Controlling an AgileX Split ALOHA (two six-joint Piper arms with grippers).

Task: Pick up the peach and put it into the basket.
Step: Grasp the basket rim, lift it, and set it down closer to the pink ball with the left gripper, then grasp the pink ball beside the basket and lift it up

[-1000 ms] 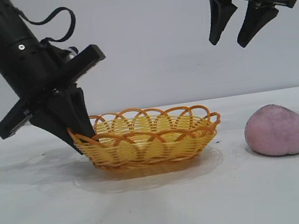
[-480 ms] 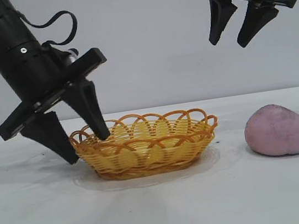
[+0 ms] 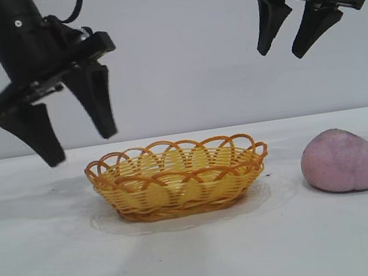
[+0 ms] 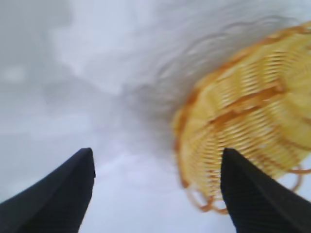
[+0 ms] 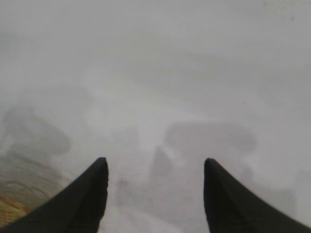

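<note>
One basket (image 3: 178, 177), one peach (image 3: 341, 160), two grippers: left (image 3: 81, 145), right (image 3: 282, 52).

Woven wicker basket (image 3: 180, 186) (matte peach (image 3: 341, 160))

Free room and obstacles on the table (image 3: 44, 267). The basket (image 3: 179, 187) stands near the table's middle, its hollow open from above and nothing seen over its rim. The peach (image 3: 341, 160) lies well apart from it toward the right edge, untouched on every visible side; a bare strip of table is seen between the two. The left gripper (image 3: 79, 144), fingers spread, hangs above the table just outside the basket's left end, clear of the rim. The right gripper (image 3: 282, 54), fingers spread, is held high above the gap between basket and peach. The near edge is unobstructed.
</note>
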